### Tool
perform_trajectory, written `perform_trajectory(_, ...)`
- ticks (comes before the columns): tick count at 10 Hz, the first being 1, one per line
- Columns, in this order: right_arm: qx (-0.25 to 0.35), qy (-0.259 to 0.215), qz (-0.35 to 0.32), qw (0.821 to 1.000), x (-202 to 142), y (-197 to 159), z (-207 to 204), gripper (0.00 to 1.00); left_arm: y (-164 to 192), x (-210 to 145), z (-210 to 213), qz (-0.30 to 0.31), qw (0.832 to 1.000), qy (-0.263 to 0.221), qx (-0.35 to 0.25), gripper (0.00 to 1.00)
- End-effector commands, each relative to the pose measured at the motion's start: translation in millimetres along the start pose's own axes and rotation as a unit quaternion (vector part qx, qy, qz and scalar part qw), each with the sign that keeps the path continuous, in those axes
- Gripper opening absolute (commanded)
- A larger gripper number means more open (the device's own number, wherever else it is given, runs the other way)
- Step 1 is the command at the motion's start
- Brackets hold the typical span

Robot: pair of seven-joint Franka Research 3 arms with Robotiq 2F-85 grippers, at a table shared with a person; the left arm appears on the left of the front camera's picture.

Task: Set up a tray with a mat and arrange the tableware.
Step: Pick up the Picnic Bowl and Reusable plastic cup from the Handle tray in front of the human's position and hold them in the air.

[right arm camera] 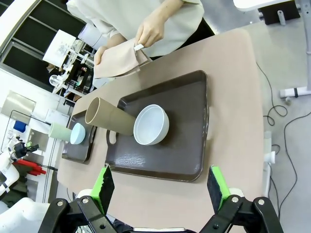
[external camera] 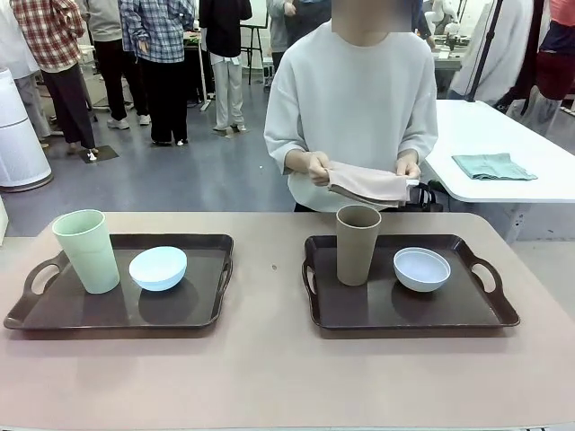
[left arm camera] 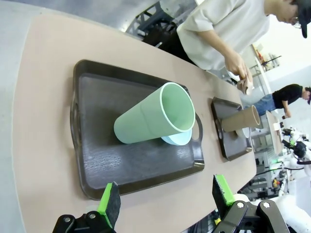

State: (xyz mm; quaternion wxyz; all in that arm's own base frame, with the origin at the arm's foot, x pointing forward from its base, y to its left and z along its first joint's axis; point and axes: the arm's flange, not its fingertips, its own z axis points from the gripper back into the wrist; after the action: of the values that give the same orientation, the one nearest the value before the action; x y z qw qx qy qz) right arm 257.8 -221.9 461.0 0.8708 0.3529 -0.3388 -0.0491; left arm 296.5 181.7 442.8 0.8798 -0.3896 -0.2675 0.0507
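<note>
Pinkish table [external camera: 269,377], grey floor [external camera: 180,180]. Left tray [external camera: 54,314]: pale green tumbler [external camera: 86,251], light blue bowl [external camera: 158,268]. Right tray [external camera: 404,310]: taupe tumbler [external camera: 358,244], whitish bowl [external camera: 422,268]. Person's hands [external camera: 316,168] hold folded beige mat [external camera: 368,184] beyond. Wrist views add: left gripper [left arm camera: 165,187], right gripper [right arm camera: 160,177], both wide, empty; floor cables [right arm camera: 287,127].

The left tray [external camera: 90,310] carries the left tumbler [external camera: 87,251], with the left bowl [external camera: 158,268] at its three o'clock. The right tray [external camera: 404,310] holds the right tumbler [external camera: 358,244] and right bowl [external camera: 422,268] likewise. Beyond, at twelve o'clock, a person [external camera: 350,90] holds the mat [external camera: 368,184].
</note>
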Motion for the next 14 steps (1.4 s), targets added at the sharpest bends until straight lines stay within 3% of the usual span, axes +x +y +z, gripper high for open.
perform_trajectory(1,0.011,-0.006,0.008,1.000,2.3,-1.7,0.0,1.00,3.4,1.0,0.7,-0.008,1.000,-0.006,-0.009,1.00)
perform_trajectory(5,0.000,0.000,0.001,1.000,0.2,0.4,0.0,1.00,0.2,-0.2,0.6,0.000,1.000,0.000,0.000,1.00)
perform_trajectory(7,-0.012,0.067,0.055,0.996,25.3,41.4,-18.9,1.00,-55.9,20.7,-6.2,-0.153,0.988,0.035,0.015,1.00)
perform_trajectory(9,-0.067,0.127,0.083,0.986,44.8,98.6,-49.0,1.00,-129.4,38.6,-23.6,-0.305,0.948,0.063,0.062,1.00)
perform_trajectory(11,-0.120,0.177,0.090,0.973,57.0,142.4,-93.1,1.00,-184.2,57.8,-75.3,-0.399,0.904,0.127,0.090,1.00)
perform_trajectory(13,-0.177,0.210,0.087,0.958,57.8,168.8,-135.9,1.00,-219.0,53.8,-140.4,-0.496,0.835,0.212,0.107,1.00)
perform_trajectory(14,-0.202,0.229,0.089,0.948,54.1,178.7,-160.2,1.00,-229.0,49.5,-175.8,-0.537,0.790,0.271,0.115,1.00)
